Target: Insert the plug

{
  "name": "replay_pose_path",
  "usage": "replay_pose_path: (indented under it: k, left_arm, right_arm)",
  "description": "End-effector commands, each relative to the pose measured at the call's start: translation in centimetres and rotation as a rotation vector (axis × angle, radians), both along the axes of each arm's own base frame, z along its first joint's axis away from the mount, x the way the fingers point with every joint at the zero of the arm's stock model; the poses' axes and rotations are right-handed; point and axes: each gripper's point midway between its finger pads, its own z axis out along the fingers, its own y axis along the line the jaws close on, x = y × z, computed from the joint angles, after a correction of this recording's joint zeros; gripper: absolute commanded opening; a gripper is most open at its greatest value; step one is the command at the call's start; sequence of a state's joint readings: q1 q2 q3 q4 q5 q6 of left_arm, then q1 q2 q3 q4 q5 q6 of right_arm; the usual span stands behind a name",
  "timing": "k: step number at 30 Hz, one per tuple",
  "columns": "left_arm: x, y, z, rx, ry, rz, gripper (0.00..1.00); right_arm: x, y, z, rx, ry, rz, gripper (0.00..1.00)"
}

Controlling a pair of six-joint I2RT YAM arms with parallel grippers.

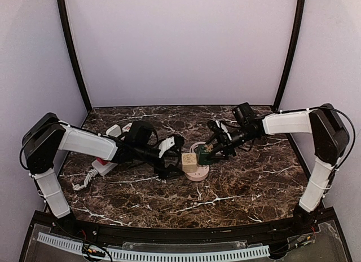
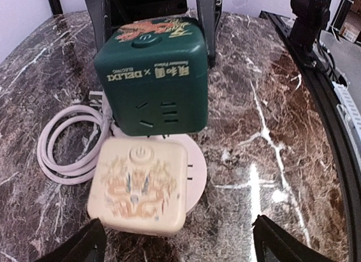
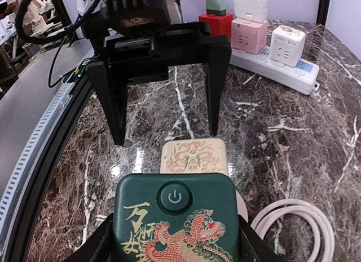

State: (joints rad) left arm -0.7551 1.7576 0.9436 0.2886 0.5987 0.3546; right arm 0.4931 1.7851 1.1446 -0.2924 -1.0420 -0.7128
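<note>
The cream cube (image 1: 190, 161) sits nearest the arm bases. It stands upright on a pale round base (image 2: 196, 160) with its button face up. A white cable (image 2: 56, 143) lies coiled just beside the cream cube on its far side.

To the left of the cream cube, the left gripper (image 3: 166, 132) points straight at it. Its jaws are wide apart and hold nothing, and the cream cube lies in line with the gap, just ahead of the tips.

Just beyond the cream cube to the right is the green cube (image 2: 152, 81). The right gripper (image 3: 172, 245) has its jaws clamped on two opposite sides of it. The green cube is tipped a little, with its button face upward and a socket face turned toward the cream cube and the left gripper. Its lower edge hangs over the round base, though whether it touches cannot be told.

The green cube is most likely the plug. No view shows its prongs, so they probably sit on the underside, which would make the insertion axis run downward from the button face. The right arm already carries it, and the left arm is the nearer one for steadying the cream cube. The frames do not settle which socket is meant.

Farthest from the cream cube, well apart and beyond the left gripper, lies a white strip (image 3: 271, 65) with several small cubes seated on it.
</note>
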Motion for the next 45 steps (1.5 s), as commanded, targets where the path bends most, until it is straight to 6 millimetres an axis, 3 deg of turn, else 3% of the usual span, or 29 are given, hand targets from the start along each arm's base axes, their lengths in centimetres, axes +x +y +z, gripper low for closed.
replay_pose_path:
  k: [1,6,13,19,21,23,25,27,35,39,45]
  left_arm:
    - [0.3,-0.8,-0.5,-0.008,-0.078,-0.096,0.91]
    - [2.3,-2.0,-0.8,-0.041,-0.076,-0.056,0.93]
    - [3.3,-2.5,-2.1,-0.027,-0.059,-0.071,0.91]
    - [3.4,-3.2,-3.0,-0.032,-0.063,-0.11,0.81]
    - [3.3,-3.2,-3.2,-0.031,-0.058,-0.118,0.69]
    - [2.9,-2.9,-3.3,-0.027,-0.047,-0.144,0.42]
    - [2.2,-2.7,-3.3,-0.034,-0.029,-0.176,0.07]
    - [2.2,-2.5,-3.6,-0.024,-0.016,-0.171,0.01]
    - [2.5,-1.9,-4.7,0.019,-0.003,-0.132,0.01]
    - [2.5,-1.8,-4.9,0.023,0.002,-0.125,0.01]
    - [2.9,-1.1,-5.0,0.043,-0.015,-0.115,0.01]
  right_arm:
    - [-0.3,0.3,-0.3,0.056,-0.056,0.044,0.0]
    - [0.4,-0.2,-1.4,0.049,-0.054,0.019,0.0]
    - [1.3,-1.4,-2.9,0.025,-0.029,-0.02,0.0]
    - [1.4,-1.5,-3.8,0.031,0.009,-0.012,0.0]
    - [1.3,-1.5,-4.4,0.024,0.028,-0.012,0.0]
    - [1.2,-1.3,-4.7,0.009,0.027,-0.018,0.0]
    - [1.1,-1.0,-4.5,0.011,0.003,-0.016,0.0]
    - [0.9,-0.9,-4.0,0.032,-0.005,-0.016,0.0]
    - [0.6,-0.8,-5.8,-0.018,0.015,-0.032,0.0]
    - [0.3,-0.4,-8.2,-0.107,0.039,-0.032,0.0]
    - [-0.3,-0.5,-7.1,-0.114,0.064,-0.047,0.0]
